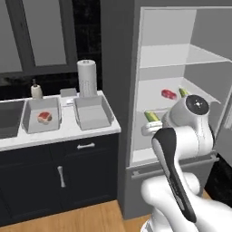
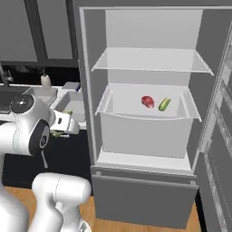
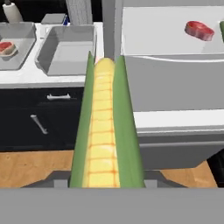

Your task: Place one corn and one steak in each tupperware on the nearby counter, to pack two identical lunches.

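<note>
A corn cob (image 3: 105,131) in green husk lies lengthwise between my fingers, and my gripper (image 3: 107,181) is shut on it. From the base, the held corn (image 1: 152,116) hangs in front of the open fridge, right of the counter (image 1: 68,131). Two grey tupperware tubs stand on that counter. The left tupperware (image 1: 31,124) holds a red steak (image 1: 44,117); the right tupperware (image 1: 93,113) is empty. On the fridge's middle shelf lie another steak (image 2: 147,101) and another corn (image 2: 164,104). In the hand view the empty tupperware (image 3: 68,54) sits ahead to the left.
A paper towel roll (image 1: 87,77) and a soap bottle (image 1: 36,89) stand behind the tubs. The dark sink (image 1: 9,118) is at the counter's left. Dark cabinets with silver handles (image 1: 61,176) lie below. The fridge's white shelves (image 2: 149,61) and its door (image 2: 217,136) stand to the right.
</note>
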